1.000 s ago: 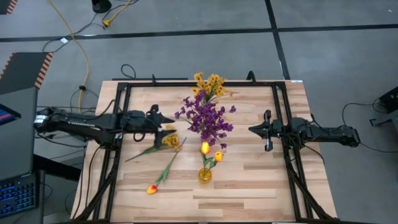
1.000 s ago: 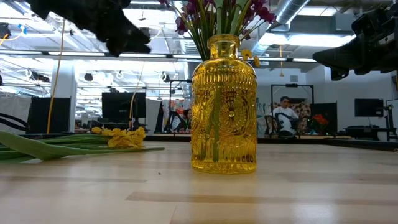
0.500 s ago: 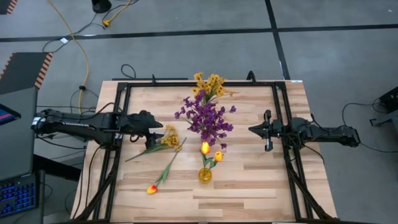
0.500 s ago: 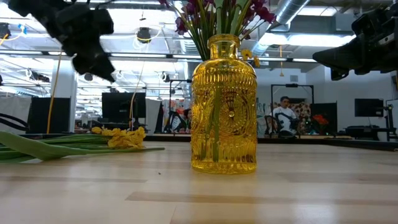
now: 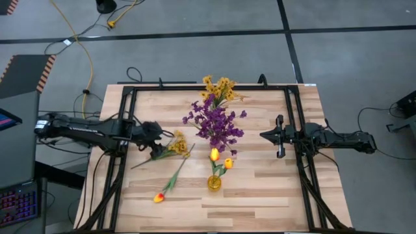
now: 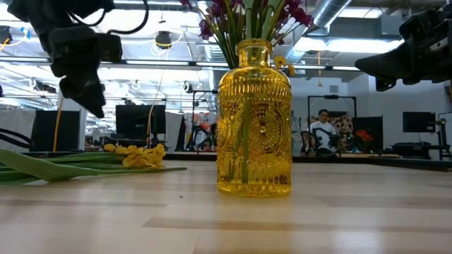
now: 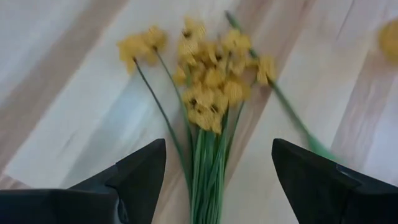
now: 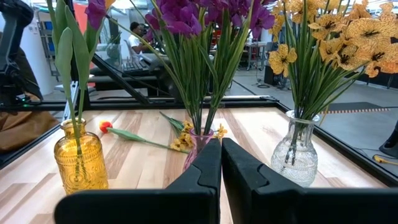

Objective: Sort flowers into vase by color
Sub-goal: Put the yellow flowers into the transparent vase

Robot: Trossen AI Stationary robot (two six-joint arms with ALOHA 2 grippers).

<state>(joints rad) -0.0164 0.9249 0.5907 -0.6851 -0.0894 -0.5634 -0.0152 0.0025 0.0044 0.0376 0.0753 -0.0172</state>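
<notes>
Left gripper [image 5: 156, 151] is what we're working with: fingers spread wide, empty, sitting over the stem end of the yellow clustered bunch [image 5: 177, 145] lying flat on the table [image 5: 260, 188]. In the left wrist view we're seeing the stems [image 7: 208, 165] running straight up the gap between both fingers [image 7: 134, 174], blooms fanning out ahead, so the long axis is lining up with our approach and crossing the closing direction. In the high view the bunch is lying diagonally, blooms toward the purple vase. Loose tulip [image 5: 168, 186] is lying just nearer, its stem up against the yellow blooms. Right gripper [image 5: 279, 136] is parked well right, fingers together, holding nothing; left is clearly the nearer arm.
</notes>
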